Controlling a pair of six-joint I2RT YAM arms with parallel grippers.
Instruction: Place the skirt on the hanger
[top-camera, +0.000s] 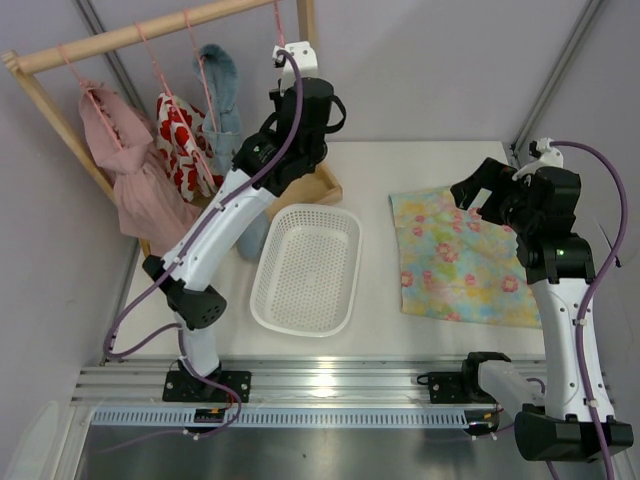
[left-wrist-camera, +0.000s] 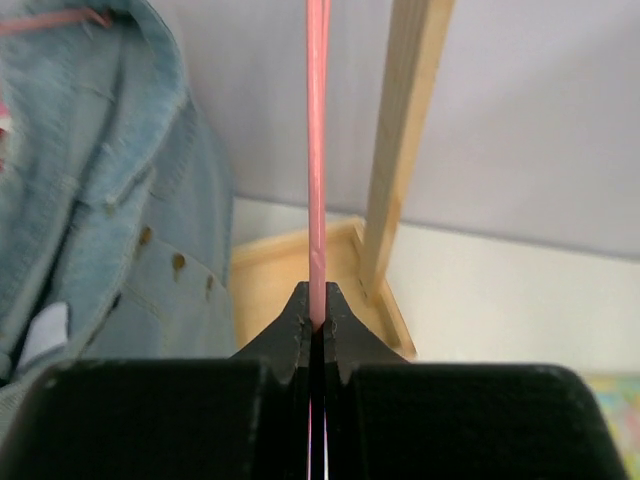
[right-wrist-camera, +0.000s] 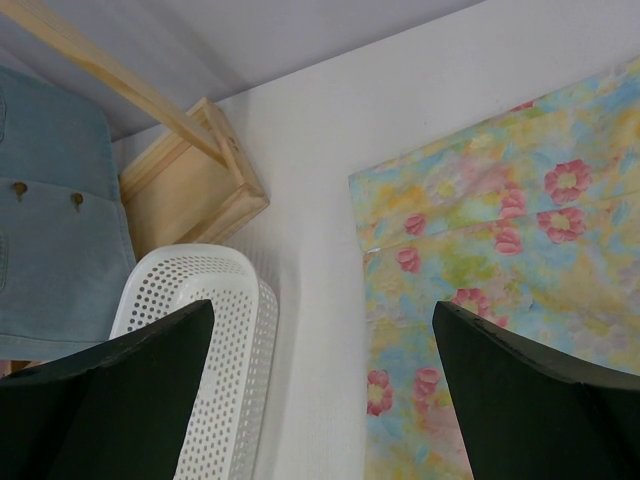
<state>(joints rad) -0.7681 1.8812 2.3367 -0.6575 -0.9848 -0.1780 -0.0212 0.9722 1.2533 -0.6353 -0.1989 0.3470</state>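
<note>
Pale yellow-turquoise skirt (top-camera: 458, 262) with pink flowers lies flat.

This is a robot lab or test cell, not a home. A left arm (top-camera: 215, 235) and a right arm (top-camera: 562, 300) are bolted to a metal rail (top-camera: 330, 378) at the near edge of a bare white table (top-camera: 420, 170), with purple cables (top-camera: 125, 320) looping from them in the open. Plain grey-lilac wall panels (top-camera: 430, 60) close in the table at the back and sides. The only household things are a small wooden rack (top-camera: 130, 35) hung with little clothes (top-camera: 180, 145), a white plastic basket (top-camera: 305, 265), and a flowered skirt (top-camera: 460, 260) spread flat.
</note>
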